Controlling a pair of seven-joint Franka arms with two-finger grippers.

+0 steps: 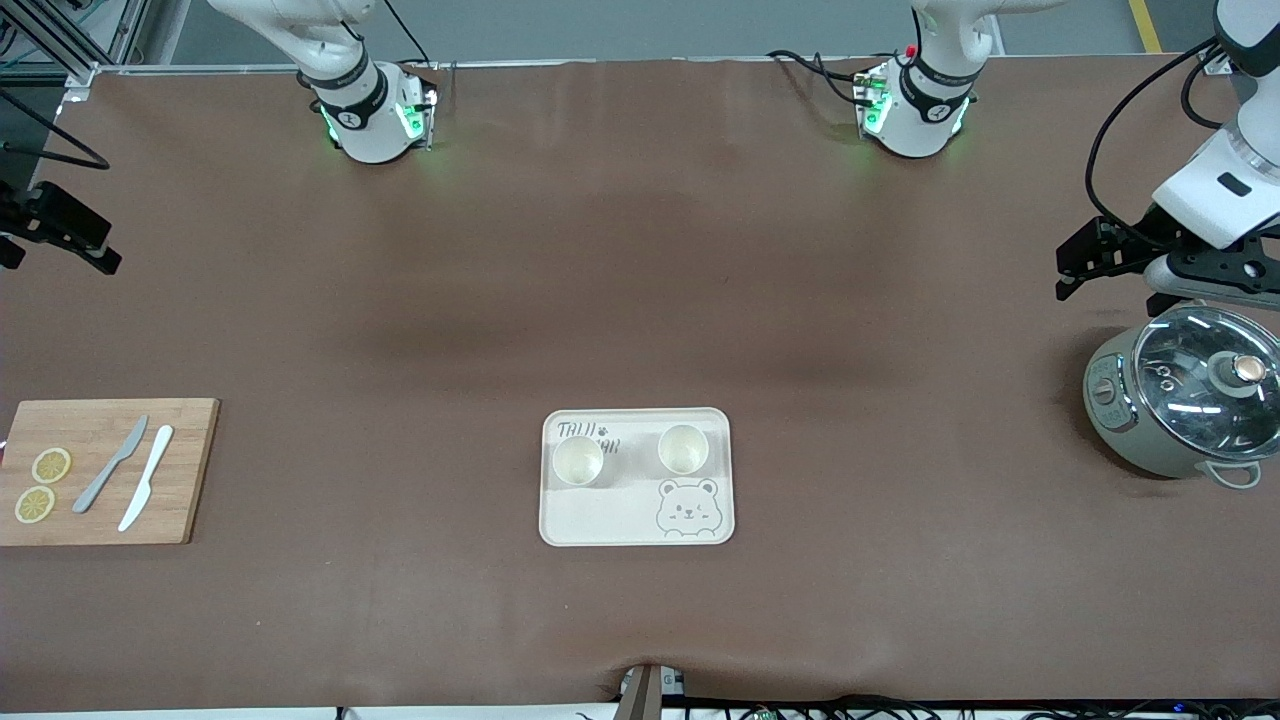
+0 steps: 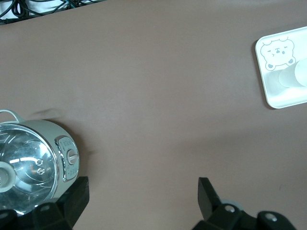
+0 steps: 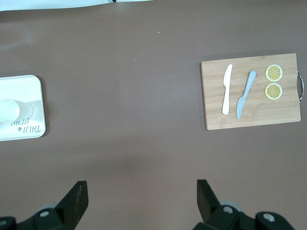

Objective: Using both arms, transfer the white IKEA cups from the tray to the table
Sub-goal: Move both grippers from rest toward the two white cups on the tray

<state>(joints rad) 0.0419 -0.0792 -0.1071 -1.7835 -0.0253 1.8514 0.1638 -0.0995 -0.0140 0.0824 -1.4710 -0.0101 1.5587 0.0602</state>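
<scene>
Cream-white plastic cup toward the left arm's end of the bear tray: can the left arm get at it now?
Probably yes. That cream-white plastic cup stands upright and apart from its twin, rim unobstructed. The left gripper is open over bare table beside the grey glass-lidded cooker, nothing between.

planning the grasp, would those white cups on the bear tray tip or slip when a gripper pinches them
Each white cup stands upright, looking small and probably light, so a nudge may slide it on the bear tray. The smooth, tapered, handleless walls could slip upward in a pinch.

Cream-white cups on cream bear-print tray, brown table
</scene>
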